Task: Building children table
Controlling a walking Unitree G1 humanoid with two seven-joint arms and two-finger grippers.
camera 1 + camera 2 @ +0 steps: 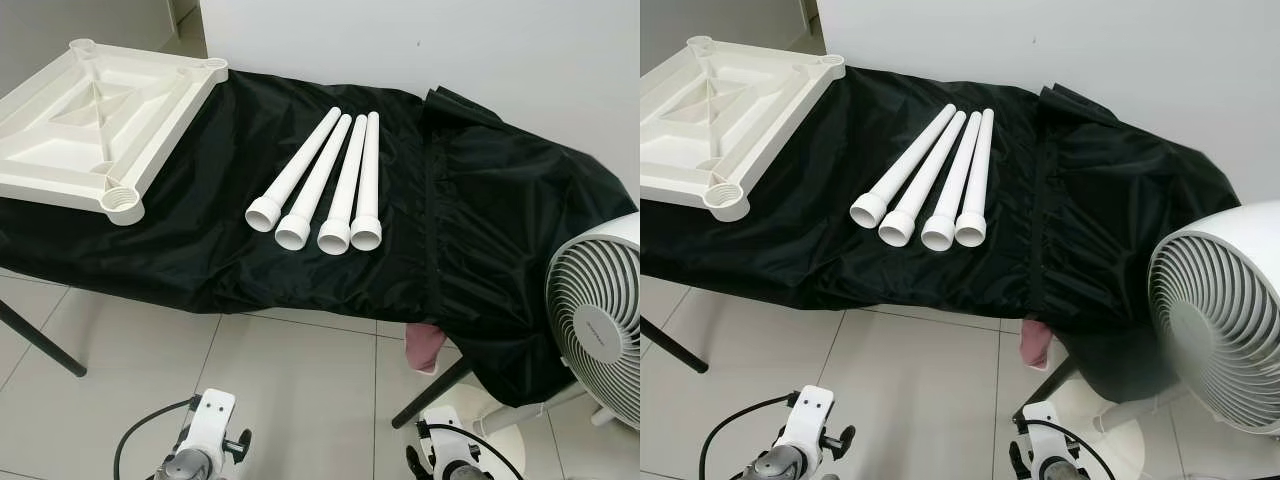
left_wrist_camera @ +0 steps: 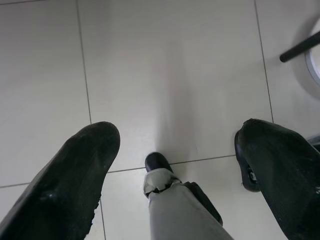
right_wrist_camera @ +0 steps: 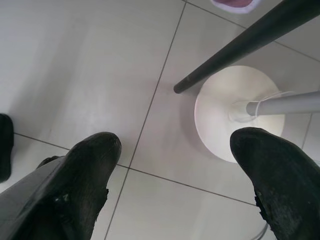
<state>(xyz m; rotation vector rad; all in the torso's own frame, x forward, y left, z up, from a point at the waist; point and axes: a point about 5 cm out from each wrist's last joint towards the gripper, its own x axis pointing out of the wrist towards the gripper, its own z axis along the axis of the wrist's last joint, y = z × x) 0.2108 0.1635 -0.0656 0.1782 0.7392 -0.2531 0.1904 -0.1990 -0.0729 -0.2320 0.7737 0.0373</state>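
Note:
A white plastic table top (image 1: 75, 125) lies upside down at the left end of a table draped in black cloth (image 1: 480, 220). Its threaded corner socket (image 1: 122, 205) faces up. Several white tube legs (image 1: 318, 182) lie side by side on the middle of the cloth, wide ends toward me. Both arms hang low in front of the table, the left arm (image 1: 205, 440) and the right arm (image 1: 445, 455). My left gripper (image 2: 177, 135) is open over the floor tiles with nothing between its fingers. My right gripper (image 3: 177, 142) is open too, above the tiles.
A white standing fan (image 1: 600, 320) is at the right, its round base (image 3: 220, 115) on the floor beside a black table leg (image 3: 240, 42). Another black table leg (image 1: 40, 345) slants at the left. A pink cloth (image 1: 425, 345) hangs under the black cover. The wall is behind.

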